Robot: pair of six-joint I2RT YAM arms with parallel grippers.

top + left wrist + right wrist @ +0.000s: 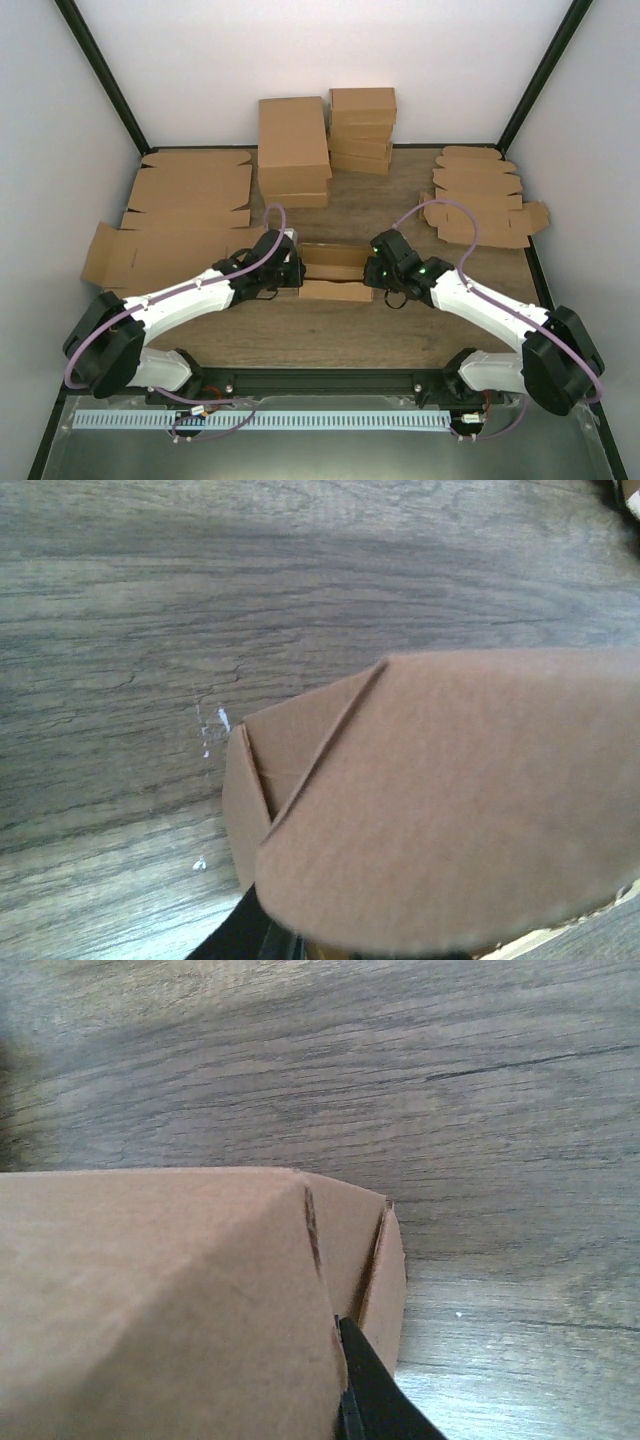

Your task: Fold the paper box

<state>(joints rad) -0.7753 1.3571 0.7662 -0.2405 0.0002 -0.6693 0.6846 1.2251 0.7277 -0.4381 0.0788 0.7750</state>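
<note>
Paper box point(333, 272) sits between left pincer point(296, 268) and right pincer point(373, 272), touching both.

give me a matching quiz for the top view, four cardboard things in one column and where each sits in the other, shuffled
Things
1. paper box
2. big flat sheets
3. small flat blanks
4. folded stack

Places
a. back middle of the table
b. between the left gripper and the right gripper
c. left side of the table
d. right side, towards the back

Pairs: 1-b, 2-c, 3-d, 4-a
</note>
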